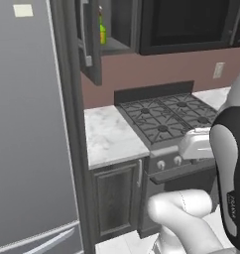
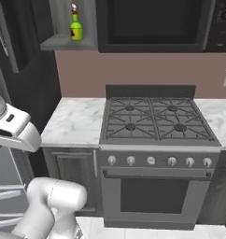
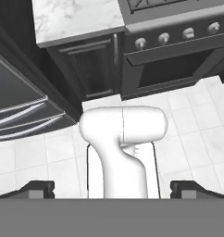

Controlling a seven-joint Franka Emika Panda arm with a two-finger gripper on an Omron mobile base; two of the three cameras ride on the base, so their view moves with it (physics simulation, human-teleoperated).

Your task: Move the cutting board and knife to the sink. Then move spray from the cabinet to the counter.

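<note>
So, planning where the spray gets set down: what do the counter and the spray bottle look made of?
The counter looks like polished white marble or an imitation, judging by its grey veins. The spray looks like glossy green plastic, perhaps glass, with a black label; too small to be sure.

lime-green spray [image 2: 76,29], white grey-veined counter [image 2: 75,122]

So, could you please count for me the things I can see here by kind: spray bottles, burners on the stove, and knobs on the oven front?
Spray bottles: 1, the lime-green spray on the open cabinet shelf
Burners: 4, on the gas stovetop
Knobs: 6, in a row on the oven front
Total: 11
</note>
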